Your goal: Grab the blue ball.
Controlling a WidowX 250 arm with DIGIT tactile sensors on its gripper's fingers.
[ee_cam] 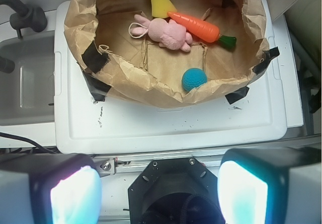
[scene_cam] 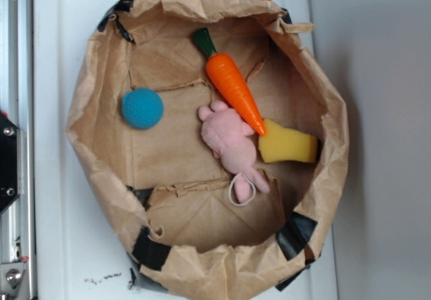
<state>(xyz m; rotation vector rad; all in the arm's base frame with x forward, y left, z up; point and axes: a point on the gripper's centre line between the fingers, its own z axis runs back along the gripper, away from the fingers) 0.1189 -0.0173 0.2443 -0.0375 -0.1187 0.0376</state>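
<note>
The ball (scene_cam: pixel 142 108) is seen alone by the bag's (scene_cam: pixel 101 158) left wall, apart from the other toys; the gripper (ee_cam: pixel 158 186) is held wide, outside the bag

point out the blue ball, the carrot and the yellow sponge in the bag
Round teal-blue crocheted yarn ball (scene_cam: pixel 142 108): exterior view, centre of the ball.
Orange plush carrot with green top (scene_cam: pixel 235 90): exterior view, middle of the orange body.
Yellow foam sponge (scene_cam: pixel 288 144): exterior view, middle of its top face.
</note>
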